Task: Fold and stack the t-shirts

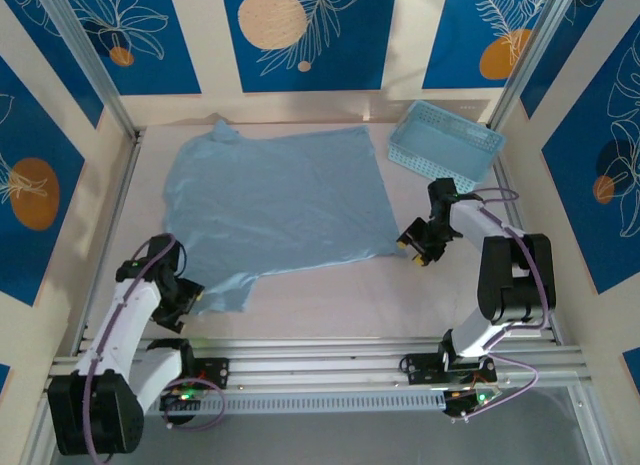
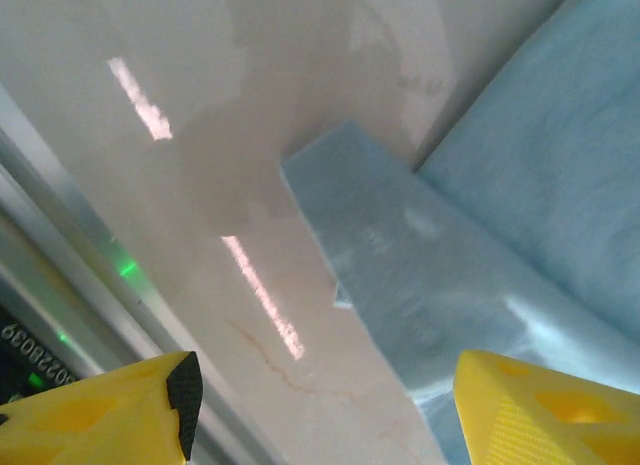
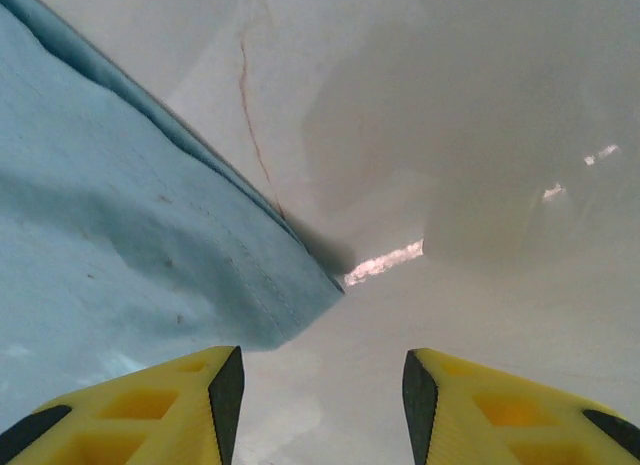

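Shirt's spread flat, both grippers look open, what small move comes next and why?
Probably ease the right gripper forward and down onto the near corner of the t-shirt, then close. The shirt lies flat and unfolded, that corner sits just ahead of the open, empty jaws, and the left gripper stands open too.

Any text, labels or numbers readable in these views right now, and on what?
Dark part at the table's near edge: white characters, cropped and blurred, unreadable.
Light dusty-blue cotton t-shirt: no lettering showing.
Light-blue plastic lattice basket: none.

T-shirt point(image 1: 280, 200) covers ctr; basket point(image 1: 432, 167) far-rt; front table point(image 1: 340, 305) free.
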